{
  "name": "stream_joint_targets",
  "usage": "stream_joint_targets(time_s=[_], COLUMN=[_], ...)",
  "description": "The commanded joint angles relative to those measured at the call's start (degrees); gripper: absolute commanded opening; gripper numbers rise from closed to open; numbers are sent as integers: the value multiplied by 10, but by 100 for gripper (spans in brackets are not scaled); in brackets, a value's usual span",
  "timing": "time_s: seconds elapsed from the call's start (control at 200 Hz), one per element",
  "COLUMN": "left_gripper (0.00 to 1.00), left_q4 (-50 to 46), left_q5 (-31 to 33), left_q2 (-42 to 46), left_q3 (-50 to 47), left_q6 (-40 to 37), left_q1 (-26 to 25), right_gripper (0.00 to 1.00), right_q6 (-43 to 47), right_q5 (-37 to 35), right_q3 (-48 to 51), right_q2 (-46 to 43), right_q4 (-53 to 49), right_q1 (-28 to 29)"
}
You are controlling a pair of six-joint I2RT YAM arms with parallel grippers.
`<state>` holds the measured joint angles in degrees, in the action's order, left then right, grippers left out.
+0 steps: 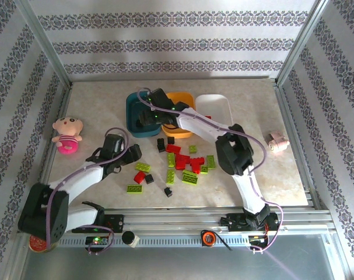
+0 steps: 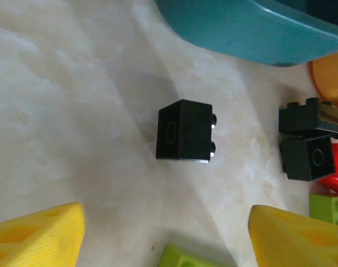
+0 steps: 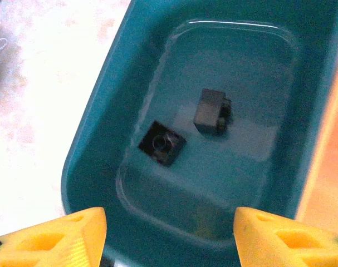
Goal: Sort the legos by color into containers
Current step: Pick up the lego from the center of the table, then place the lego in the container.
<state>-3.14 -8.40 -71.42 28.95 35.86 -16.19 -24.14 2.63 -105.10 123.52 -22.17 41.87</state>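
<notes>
At upper centre of the pale marbled table (image 1: pixel 95 93), a dark teal shallow plastic tub (image 1: pixel 132 119) lies beneath the right gripper (image 3: pixel 169 236), fingers spread and empty, two small black studded plastic bricks (image 3: pixel 162 143) inside; left of centre, the left gripper (image 2: pixel 166 242), likewise agape, hangs above a lone black brick (image 2: pixel 184 130).

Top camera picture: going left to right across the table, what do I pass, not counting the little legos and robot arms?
First the pink plush doll → dark teal tub → orange-yellow tub → white tub → small pink thing near the right edge.
</notes>
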Motion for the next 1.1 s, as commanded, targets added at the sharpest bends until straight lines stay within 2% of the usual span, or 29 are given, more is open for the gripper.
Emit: stream_joint_targets(time_s=[0.0, 0.145, 0.345, 0.435, 0.515, 0.645, 0.775, 0.854, 0.939, 1.094], left_gripper=[72, 63, 52, 41, 28, 19, 18, 20, 21, 20], left_q4=[66, 86, 113, 116, 113, 96, 45, 12, -8, 12], left_q5=[-1, 41, 80, 84, 79, 79, 76, 82, 77, 36], left_q2=[-56, -127, -170, -186, -182, -116, -19, 2, -32, -160], left_q3=[37, 67, 84, 89, 86, 64, 78, 122, 183, 297], left_q6=[-25, -38, -60, -69, -64, -48, -35, -46, -52, -39], left_q1=[-15, -23, -26, -27, -28, -43, -50, -47, -25, 15], right_gripper=[63, 63, 63, 63, 64, 64, 64, 64, 64, 64], right_q6=[-13, -22, -30, -31, -32, -35, -43, -44, -47, -56], right_q5=[2, -3, -9, -16, -26, -35, -41, -46, -55, -59], right_q3=[95, 222, 341, 375, 399, 435, 470, 490, 509, 542], right_q2=[-98, -193, -295, -329, -356, -391, -424, -441, -456, -485], right_q4=[63, 100, 119, 121, 120, 120, 122, 123, 119, 110], right_q1=[-7, -14, -17, -17, -19, -28, -36, -39, -39, -40])
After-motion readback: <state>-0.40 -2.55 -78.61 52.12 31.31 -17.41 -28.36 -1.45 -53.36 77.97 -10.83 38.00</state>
